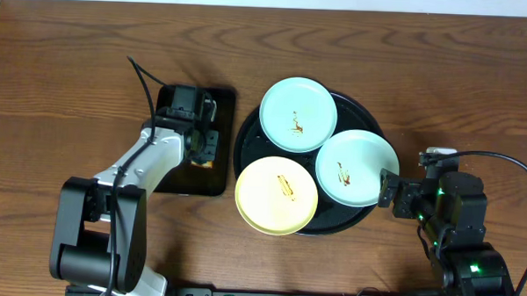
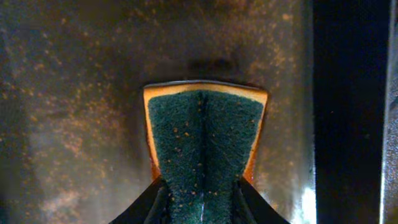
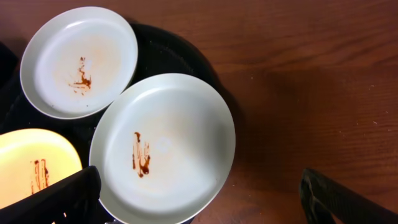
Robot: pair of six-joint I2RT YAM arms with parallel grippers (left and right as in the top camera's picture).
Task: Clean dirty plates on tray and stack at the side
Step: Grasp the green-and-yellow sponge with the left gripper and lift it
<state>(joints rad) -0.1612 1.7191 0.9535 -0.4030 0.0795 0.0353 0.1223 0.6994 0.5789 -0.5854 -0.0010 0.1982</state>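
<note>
Three plates lie on the round black tray (image 1: 360, 112): a mint one at the back (image 1: 298, 114), a mint one at the right (image 1: 357, 167) and a yellow one at the front (image 1: 277, 195). Each has a brown smear. My left gripper (image 1: 196, 144) is shut on a green-and-orange sponge (image 2: 202, 137), low over the small rectangular tray (image 1: 205, 181). My right gripper (image 1: 388, 191) is open at the right mint plate's outer edge. In the right wrist view its fingers (image 3: 205, 199) straddle that plate's (image 3: 163, 146) near rim; the other mint plate (image 3: 79, 61) and the yellow plate (image 3: 34, 165) show too.
The rectangular tray's floor (image 2: 74, 112) is wet and speckled with orange crumbs. Bare wooden table (image 1: 477, 76) lies to the right of the round tray and at the far left (image 1: 55, 88). The round tray's rim (image 3: 174, 56) shows between the plates.
</note>
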